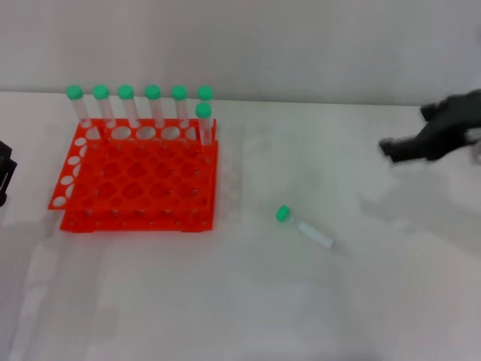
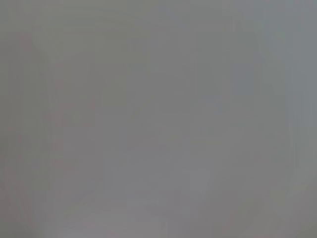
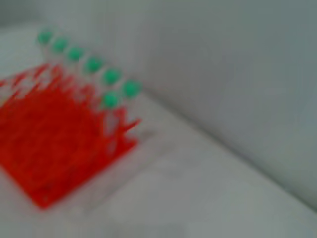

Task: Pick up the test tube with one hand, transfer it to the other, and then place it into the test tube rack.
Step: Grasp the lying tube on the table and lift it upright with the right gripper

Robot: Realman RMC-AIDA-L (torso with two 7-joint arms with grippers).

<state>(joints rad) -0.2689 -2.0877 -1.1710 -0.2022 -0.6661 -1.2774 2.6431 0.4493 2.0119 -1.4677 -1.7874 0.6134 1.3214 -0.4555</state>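
Wide bare table lies between the right hand and the test tube rack, which sits far across to that hand's left. Right hand hovers near the table's right edge, touching nothing, nothing in it; whether its fingers are spread or curled, cannot tell. The test tube lies flat, below-left of that hand, well apart. Six capped tubes line the rack's back. Left hand parked at the left edge, beside the rack
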